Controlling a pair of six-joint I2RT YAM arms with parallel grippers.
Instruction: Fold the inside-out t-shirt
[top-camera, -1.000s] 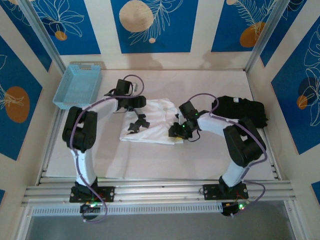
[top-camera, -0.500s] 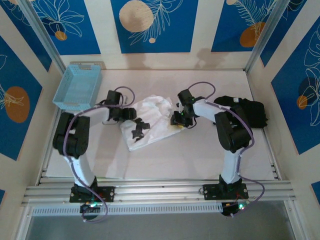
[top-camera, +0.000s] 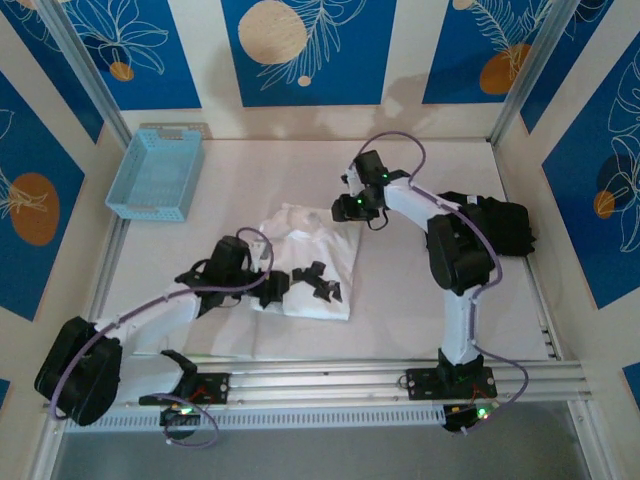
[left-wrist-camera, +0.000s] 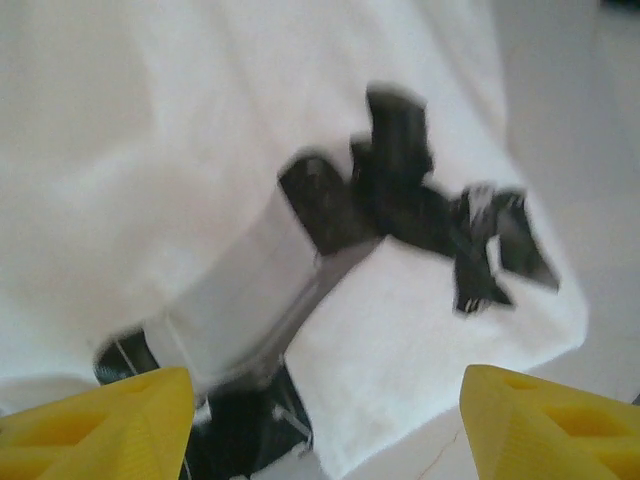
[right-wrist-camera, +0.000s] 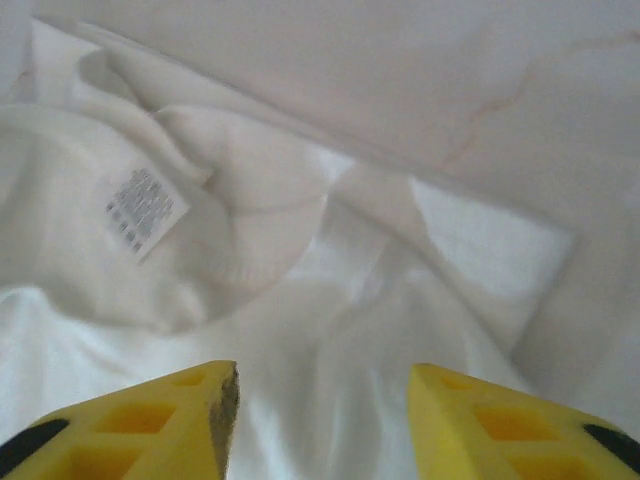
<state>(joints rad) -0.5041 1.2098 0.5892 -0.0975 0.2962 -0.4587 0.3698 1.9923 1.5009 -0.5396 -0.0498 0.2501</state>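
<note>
The inside-out t-shirt (top-camera: 305, 240) lies in a roughly rectangular white bundle mid-table. My left gripper (top-camera: 300, 287) hovers low over its left edge with its jaws wide apart and nothing between them. In the left wrist view the yellow fingertips (left-wrist-camera: 100, 420) frame white cloth (left-wrist-camera: 200, 120). Blurred black parts (left-wrist-camera: 400, 190) show ahead, and I cannot tell what they are. My right gripper (top-camera: 350, 208) is at the shirt's far right corner. In the right wrist view it (right-wrist-camera: 320, 410) stands open above crumpled fabric (right-wrist-camera: 330, 300), near the collar and a printed label (right-wrist-camera: 145, 212).
A light blue basket (top-camera: 155, 172) sits at the far left. A black folded garment (top-camera: 490, 222) lies at the right, just behind the right arm. The aluminium rail (top-camera: 320, 380) runs along the near edge.
The left arm swung from the shirt's far left side round to the middle of its left edge. The right gripper moved toward the back and opened. The shirt now lies squarer and closer.
</note>
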